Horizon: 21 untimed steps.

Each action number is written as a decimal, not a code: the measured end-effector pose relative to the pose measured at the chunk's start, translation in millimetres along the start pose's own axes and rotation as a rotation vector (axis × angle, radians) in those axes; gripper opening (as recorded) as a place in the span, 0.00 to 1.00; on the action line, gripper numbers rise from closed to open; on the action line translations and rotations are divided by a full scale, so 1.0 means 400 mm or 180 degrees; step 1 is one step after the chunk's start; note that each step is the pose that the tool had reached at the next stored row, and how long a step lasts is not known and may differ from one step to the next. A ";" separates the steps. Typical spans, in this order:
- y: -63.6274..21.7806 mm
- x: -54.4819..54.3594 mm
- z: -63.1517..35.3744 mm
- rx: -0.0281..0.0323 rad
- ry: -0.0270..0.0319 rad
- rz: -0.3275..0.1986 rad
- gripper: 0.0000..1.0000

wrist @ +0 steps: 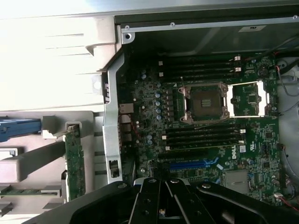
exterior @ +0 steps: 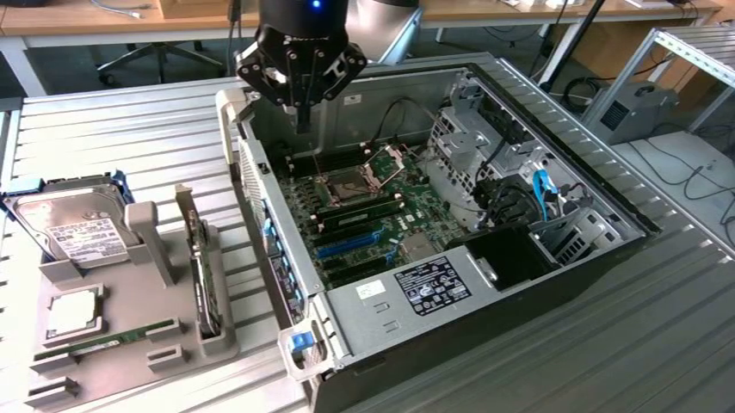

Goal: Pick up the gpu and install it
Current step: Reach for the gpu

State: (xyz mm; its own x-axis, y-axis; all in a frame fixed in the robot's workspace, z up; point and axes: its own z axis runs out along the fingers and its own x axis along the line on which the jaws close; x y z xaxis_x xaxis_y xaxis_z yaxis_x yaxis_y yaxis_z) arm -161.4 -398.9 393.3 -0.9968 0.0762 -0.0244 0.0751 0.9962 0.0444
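Reviewer: Gripper (exterior: 303,110) state, exterior view?

Arm: My fingers are pressed together with nothing between them. I hang over the open case (exterior: 574,146), near its wall on the exterior view's left, above the motherboard (exterior: 367,206).

Reviewer: gpu?

Arm: The gpu (exterior: 203,271) isn't picked up yet. It stands on edge in a slot of the grey holder (exterior: 115,361), outside the case on the exterior view's left and well apart from me. I'd say it's parked upright so its top edge is free to pinch. The hard drive (exterior: 75,232) and RAM stick (exterior: 109,337) sit in the same holder.

Reviewer: Why is the case on its side?

Arm: Probably so the slots face up for a straight push down.

Reviewer: Wrist view?

Arm: My gripper (wrist: 159,196) is closed and empty, looking straight down on the motherboard (wrist: 210,140). The CPU socket (wrist: 205,102) is open and bare, and the blue slot (wrist: 187,164) is just beside my fingers. The gpu (wrist: 74,161) shows as a green edge beyond the case wall, seated in the holder (wrist: 28,163).
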 end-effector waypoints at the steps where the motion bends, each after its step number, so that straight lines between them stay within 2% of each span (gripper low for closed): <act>1: 0.000 0.001 0.000 0.0000 0.0000 0.0000 0.11; 21: -0.002 0.021 -0.001 0.0000 0.0000 0.0000 0.11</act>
State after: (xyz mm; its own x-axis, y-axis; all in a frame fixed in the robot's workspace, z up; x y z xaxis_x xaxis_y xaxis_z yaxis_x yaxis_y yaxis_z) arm -169.7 -398.9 393.3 -0.9968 0.0761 -0.0245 0.0750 0.9962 0.0444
